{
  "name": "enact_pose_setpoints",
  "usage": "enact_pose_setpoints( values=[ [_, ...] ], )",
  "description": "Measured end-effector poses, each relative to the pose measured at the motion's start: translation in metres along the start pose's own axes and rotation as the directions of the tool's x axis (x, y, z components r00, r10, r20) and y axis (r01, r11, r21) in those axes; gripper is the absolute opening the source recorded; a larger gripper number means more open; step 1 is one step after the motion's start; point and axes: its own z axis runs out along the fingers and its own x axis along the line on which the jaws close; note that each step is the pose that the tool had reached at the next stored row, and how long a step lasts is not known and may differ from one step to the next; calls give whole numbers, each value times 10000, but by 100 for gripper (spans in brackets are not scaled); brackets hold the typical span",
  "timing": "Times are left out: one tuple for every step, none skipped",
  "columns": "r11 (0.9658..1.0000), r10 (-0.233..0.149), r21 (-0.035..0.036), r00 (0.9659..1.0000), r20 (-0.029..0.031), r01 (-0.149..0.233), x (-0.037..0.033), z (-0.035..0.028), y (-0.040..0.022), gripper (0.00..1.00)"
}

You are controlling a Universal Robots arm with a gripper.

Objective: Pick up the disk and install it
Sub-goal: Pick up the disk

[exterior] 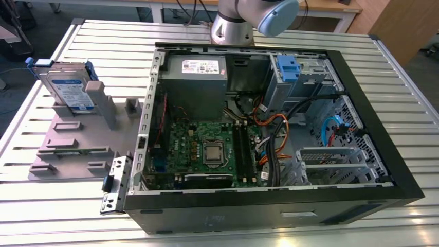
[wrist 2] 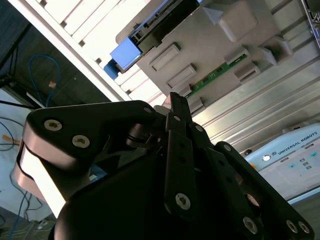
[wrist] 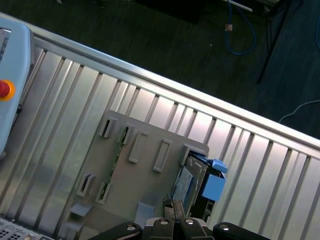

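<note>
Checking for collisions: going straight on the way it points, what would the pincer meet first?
The pincer would probably meet the grey rack first, close beside the disk standing in it; depth is unclear.

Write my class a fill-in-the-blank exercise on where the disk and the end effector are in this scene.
The disk stands in a grey holder on the exterior view's ___ of the case.
The disk's bracket is ___ in colour.
The case lies ___, its green board exposed.
The end effector holds ___.
Missing words: left; blue; open; nothing.
</note>
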Motion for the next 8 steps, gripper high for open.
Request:
enact_pose_setpoints(
  values=[
    [10000, -12, 0, 10000, -1, 12, 0, 0, 0, 11],
    [10000, -24, -1, 10000, -1, 24, 0, 0, 0, 11],
    [10000, -36, -1, 10000, -1, 36, 0, 0, 0, 11],
    [10000, -49, -1, 10000, -2, 49, 0, 0, 0, 11],
    [10000, -62, -1, 10000, -3, 62, 0, 0, 0, 11],
    [10000, -75, -2, 10000, -3, 75, 0, 0, 0, 11],
    [10000, -87, -2, 10000, -3, 87, 0, 0, 0, 11],
    [10000, -100, -2, 10000, -4, 100, 0, 0, 0, 11]
  ],
)
